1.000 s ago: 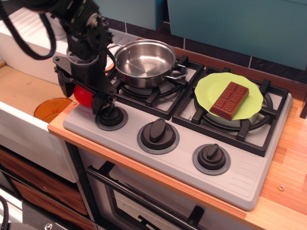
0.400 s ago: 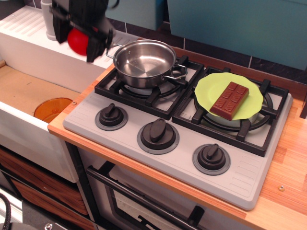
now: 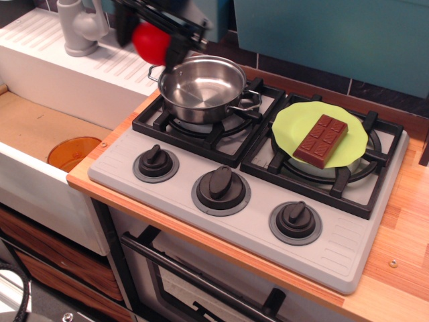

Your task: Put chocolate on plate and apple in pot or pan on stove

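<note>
The fingers clamp the apple in the air, just left of the pot; right of the pot, the chocolate lies on the plate.

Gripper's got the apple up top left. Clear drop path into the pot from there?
Probably yes. The gripper holds the apple in the air just left of and above the pot, which stands open and empty on the left burner. Nothing sits between them; only the near rim needs clearing.

A glossy red apple is showing left of the silver steel pot; right of the pot, a segmented brown chocolate bar is lying on lime-green plate; grey stove is carrying black knobs.
</note>
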